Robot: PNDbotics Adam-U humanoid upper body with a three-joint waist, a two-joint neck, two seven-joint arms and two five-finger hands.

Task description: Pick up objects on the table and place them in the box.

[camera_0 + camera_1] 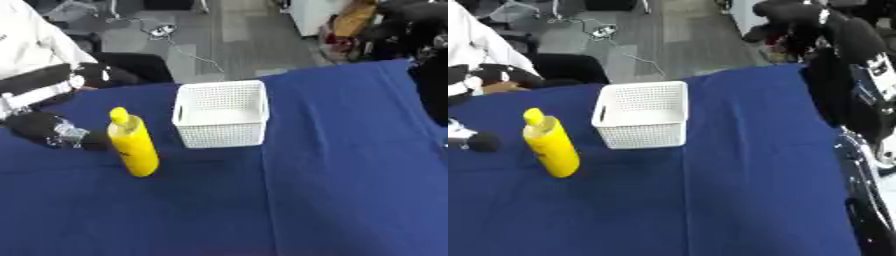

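In the left eye view, a yellow bottle (pixel 133 146) is seen standing on the blue tablecloth (pixel 332 175), just left of a white perforated box (pixel 220 120). The bottle is upright but slightly tilted: its long axis runs from a base nearer the camera up to a rounded cap that leans toward the upper left. The box is set apart from the bottle by a narrow strip of cloth, and its open top is turned upward, with a slot handle visible on its left wall. The left hand (pixel 54 131) is shown most fully here. It is laid low over the cloth just left of the bottle, dark with silvery parts, its fingertips reaching toward the bottle's side. Whether the bottle is touched cannot be told, and the spread of the fingers cannot be made out either. Only a dark edge of the right arm is caught at the right border.

In the right eye view, the bottle and box are found in the same arrangement, shifted leftward. Of the left hand only a dark finger with white parts and, below it, a dark rounded tip remain at the left edge, clearly apart from the bottle. The right arm (pixel 850 95) is revealed far more fully, as a tall black mass with silver joints along the right side. The right hand itself cannot be picked out.
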